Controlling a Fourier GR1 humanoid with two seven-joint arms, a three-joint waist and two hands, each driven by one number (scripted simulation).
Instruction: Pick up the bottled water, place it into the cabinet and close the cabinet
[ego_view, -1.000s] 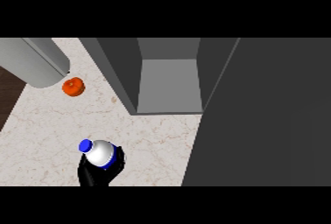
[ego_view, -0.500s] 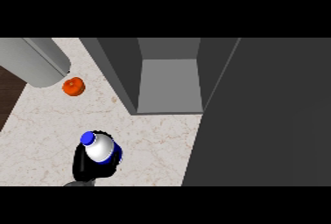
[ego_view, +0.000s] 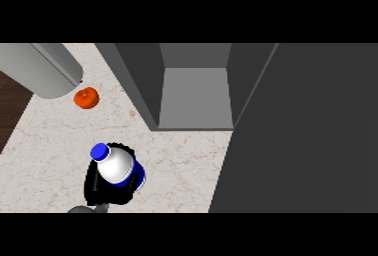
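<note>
Currently: the broad dark grey cabinet door (ego_view: 310, 130) stands open at right, with the grey cabinet compartment (ego_view: 196, 97) beside it. Above the pale marbled counter (ego_view: 44, 150), lower left, the black left hand (ego_view: 94, 185) is curled round the white blue-capped water bottle (ego_view: 116, 167), well apart from the compartment. Risk, as judged: a skewed approach clips the cabinet's side wall (ego_view: 140, 80) and tilts the bottle.

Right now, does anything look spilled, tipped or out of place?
Nothing stands out. The left hand curls round the bottled water, cap on; the cabinet stands open; an orange object sits on the counter.
</note>
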